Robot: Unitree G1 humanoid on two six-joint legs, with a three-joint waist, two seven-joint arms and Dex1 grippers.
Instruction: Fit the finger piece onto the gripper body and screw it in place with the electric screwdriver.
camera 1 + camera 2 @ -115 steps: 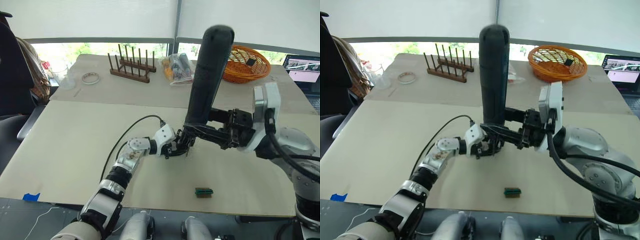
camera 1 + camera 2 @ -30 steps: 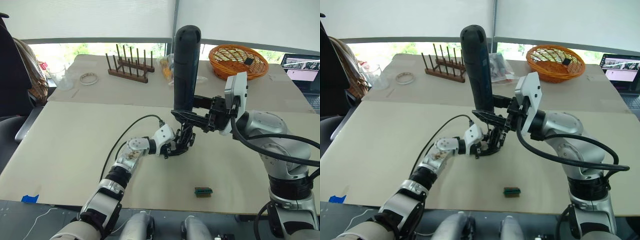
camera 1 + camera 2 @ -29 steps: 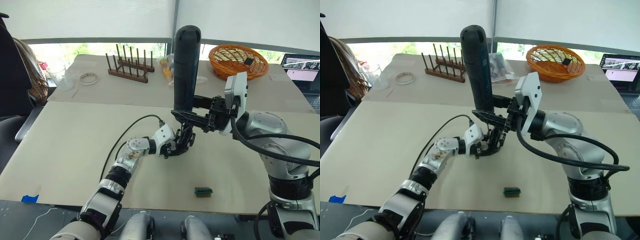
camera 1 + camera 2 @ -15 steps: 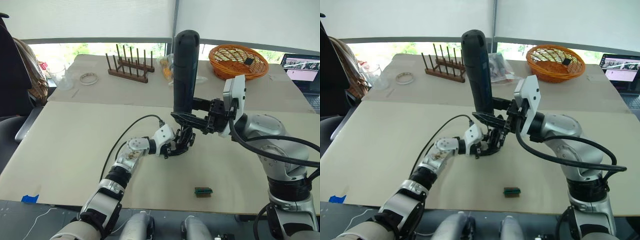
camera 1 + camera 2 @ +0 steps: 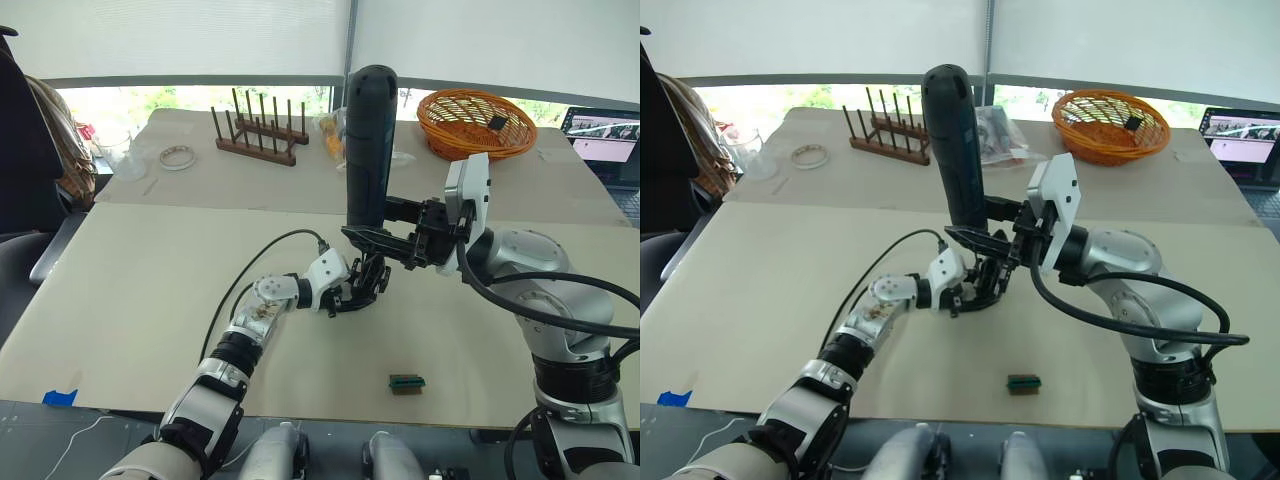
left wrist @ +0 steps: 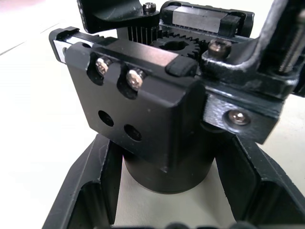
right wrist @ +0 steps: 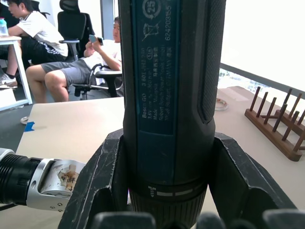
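I note the small squat black gripper body clamped in my left gripper on the beige table, my right gripper clamped around the near-upright long matte-black electric screwdriver; slight tilt risks the bit camming out.

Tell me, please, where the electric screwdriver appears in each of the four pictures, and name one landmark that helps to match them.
Left eye view: electric screwdriver upright at centre, held by the right gripper.
Right eye view: upright, left of centre.
Left wrist view: cannot tell; the gripper body is close to the lens.
Right wrist view: its barrel between the fingers.
Shared landmark: the wooden peg rack.
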